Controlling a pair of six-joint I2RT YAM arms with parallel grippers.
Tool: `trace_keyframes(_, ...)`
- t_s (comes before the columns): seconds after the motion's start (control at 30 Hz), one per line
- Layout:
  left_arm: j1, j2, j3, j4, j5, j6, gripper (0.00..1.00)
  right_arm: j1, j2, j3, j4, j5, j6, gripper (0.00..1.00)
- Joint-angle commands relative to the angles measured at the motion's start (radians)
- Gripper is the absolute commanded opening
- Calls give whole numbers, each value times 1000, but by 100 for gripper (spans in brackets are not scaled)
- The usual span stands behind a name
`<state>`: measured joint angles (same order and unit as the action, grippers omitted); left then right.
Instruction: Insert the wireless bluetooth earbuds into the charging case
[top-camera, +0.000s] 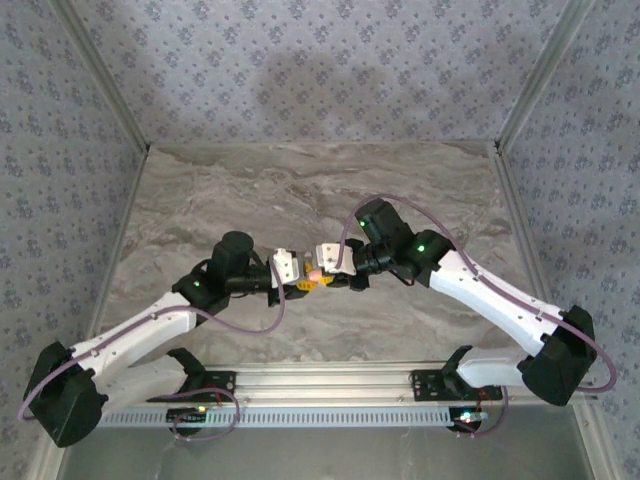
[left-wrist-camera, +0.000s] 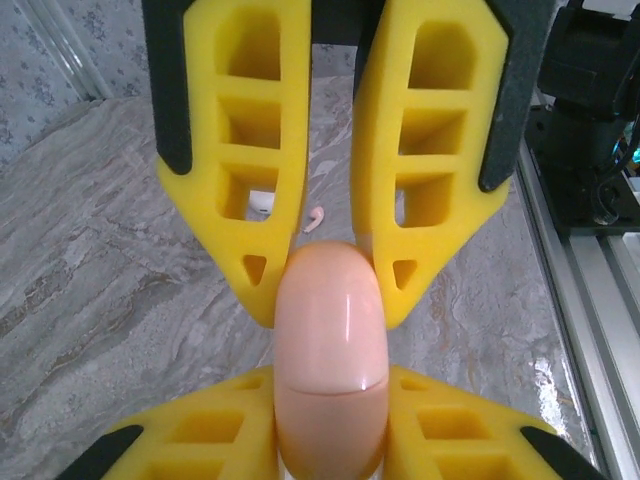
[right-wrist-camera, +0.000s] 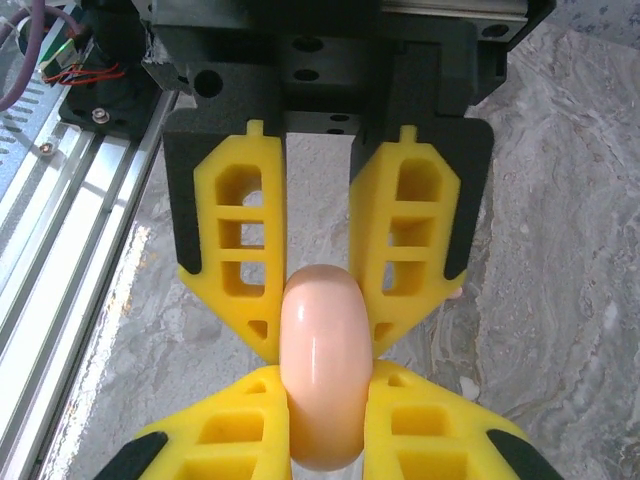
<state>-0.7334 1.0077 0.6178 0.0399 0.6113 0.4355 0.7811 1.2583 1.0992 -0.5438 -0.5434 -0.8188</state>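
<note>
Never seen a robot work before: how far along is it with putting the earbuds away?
Nothing looks done yet. In hand: the right arm's jaws clamp the pink case, whose lid looks shut. Left to do: open it and put in the earbuds, which lie loose on the table.

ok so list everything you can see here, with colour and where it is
charging case: one, pale pink, lid closed, clamped in the right end effector over the middle of the table
earbuds: two, whitish pink, loose on the table beyond the case
table: one, grey marbled, under everything
walls: three, grey patterned, around the table
rail: one, silver, along the near edge
left end effector: one, yellow fingers, closing on the charging case
right end effector: one, yellow fingers, shut on the charging case
</note>
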Motion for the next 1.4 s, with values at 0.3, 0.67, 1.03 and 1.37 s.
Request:
trace_keyframes(0.3, -7, -9, 7, 0, 44, 3, 20, -17, -19, -25, 75, -1, 87, 35)
trace_keyframes(0.67, -6, -15, -1, 6, 53, 1, 19, -138, -76, -93, 215, -75, 228, 44)
trace_keyframes(1.03, 3, -14, -69, 166, 40, -64, 18, -211, -103, -128, 301, -131, 354, 46)
trace_keyframes(1.37, 26, 80, -218, 575, -91, -257, 17, -403, -115, -165, 132, 56, 854, 46)
